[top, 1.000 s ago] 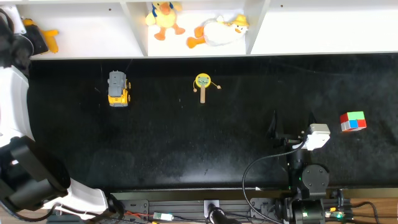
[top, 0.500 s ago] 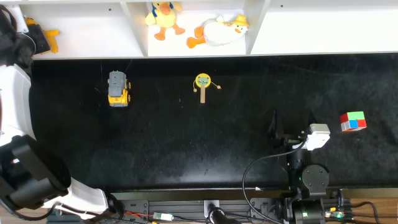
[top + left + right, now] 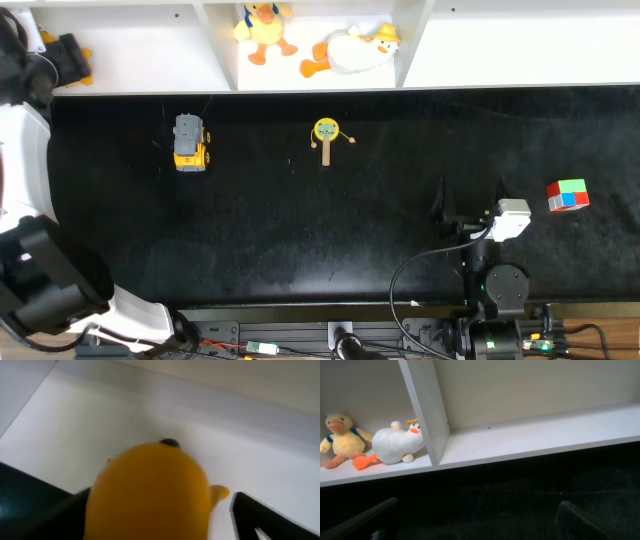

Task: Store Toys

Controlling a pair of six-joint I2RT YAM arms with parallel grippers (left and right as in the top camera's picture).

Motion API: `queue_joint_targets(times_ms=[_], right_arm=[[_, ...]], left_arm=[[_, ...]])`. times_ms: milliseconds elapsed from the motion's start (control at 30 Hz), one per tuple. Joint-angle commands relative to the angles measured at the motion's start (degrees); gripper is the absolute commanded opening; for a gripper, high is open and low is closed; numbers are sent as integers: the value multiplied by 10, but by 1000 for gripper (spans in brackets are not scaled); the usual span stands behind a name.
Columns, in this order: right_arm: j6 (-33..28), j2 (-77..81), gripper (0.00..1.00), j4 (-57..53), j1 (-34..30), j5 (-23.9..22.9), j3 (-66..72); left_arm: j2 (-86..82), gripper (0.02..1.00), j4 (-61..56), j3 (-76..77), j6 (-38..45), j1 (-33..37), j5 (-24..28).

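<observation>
Left gripper (image 3: pixel 72 55) is at white wooden shelf (image 3: pixel 75 425), left bay — jaws clamped on round orange plush toy (image 3: pixel 150 490), wedged btwn them.

Three plush toys are showing: one yellow duck (image 3: pixel 264 28), one white duck (image 3: pixel 352 50) and one orange plush toy (image 3: pixel 150 490). One toy truck (image 3: pixel 190 141), one rattle drum (image 3: pixel 326 135) and one colour cube (image 3: pixel 568 194) are also showing.
</observation>
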State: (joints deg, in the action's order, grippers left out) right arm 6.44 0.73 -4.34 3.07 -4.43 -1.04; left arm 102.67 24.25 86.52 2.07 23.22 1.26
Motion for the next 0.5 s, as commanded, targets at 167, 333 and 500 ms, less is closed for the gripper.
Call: queue_joint_targets(times_ms=[167, 333, 500], right_arm=[[4, -5, 996, 2, -1, 4, 8], [4, -5, 996, 2, -1, 4, 8], [4, -5, 996, 2, -1, 4, 8]], left_arm=[[11, 998, -9, 7, -2, -5, 1], [11, 998, -10, 7, -2, -5, 1], [1, 998, 8, 7, -2, -5, 0]])
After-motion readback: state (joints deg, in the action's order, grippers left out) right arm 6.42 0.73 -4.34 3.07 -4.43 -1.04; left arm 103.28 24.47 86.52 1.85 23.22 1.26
